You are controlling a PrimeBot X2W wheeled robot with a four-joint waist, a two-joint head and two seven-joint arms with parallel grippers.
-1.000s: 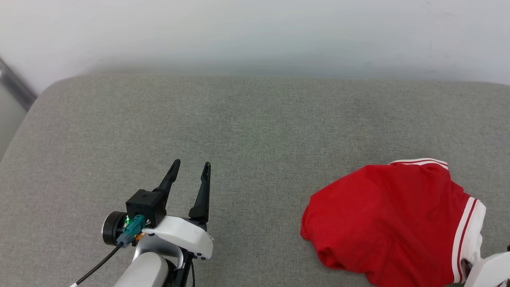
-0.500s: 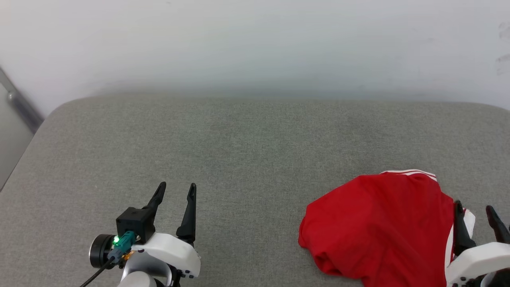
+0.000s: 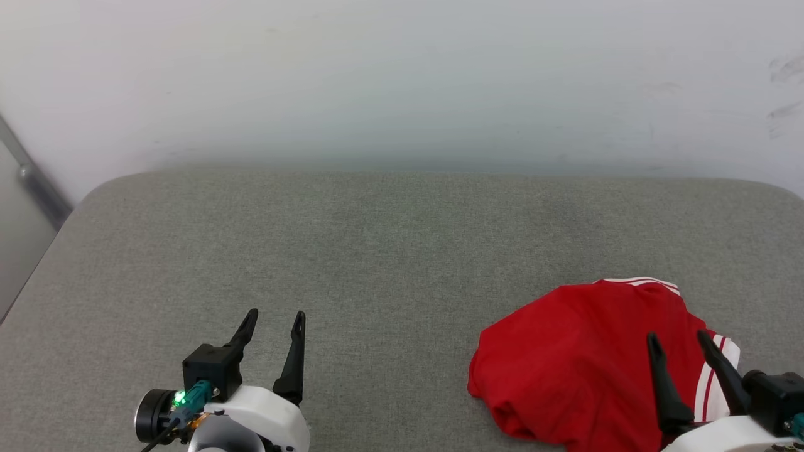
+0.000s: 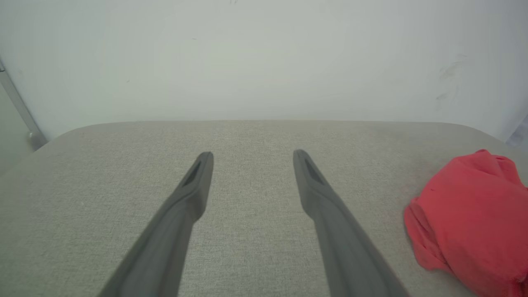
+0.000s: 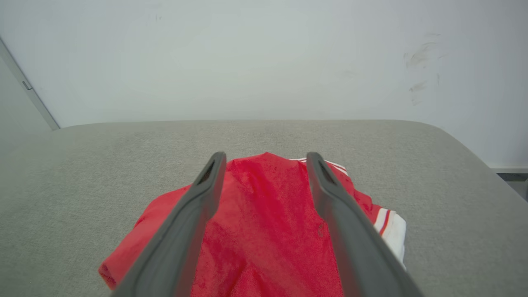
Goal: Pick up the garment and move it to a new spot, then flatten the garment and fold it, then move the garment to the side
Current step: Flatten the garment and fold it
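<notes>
The garment (image 3: pixel 578 358) lies in a folded red bundle at the right front of the grey padded surface, plain red face up, a white striped sleeve edge showing at its right. It appears again as the garment (image 5: pixel 268 231) and the garment (image 4: pixel 474 218). My right gripper (image 3: pixel 679 339) hovers over its right part, open, nothing between the fingers; in its wrist view the right gripper (image 5: pixel 266 159) frames the red cloth. My left gripper (image 3: pixel 275 316) stands open over bare surface at the lower left, well apart from the garment; the left gripper (image 4: pixel 252 156) holds nothing.
The grey padded surface (image 3: pixel 389 251) runs back to a white wall (image 3: pixel 402 75). Its left edge (image 3: pixel 38 276) drops off beside a metal rail (image 3: pixel 38 182). The right edge (image 5: pixel 466 148) rounds off near the wall.
The head camera has tilted up. My right gripper has opened and come into view over the garment's right part; the bundle has settled on the surface. The left gripper stays open.
</notes>
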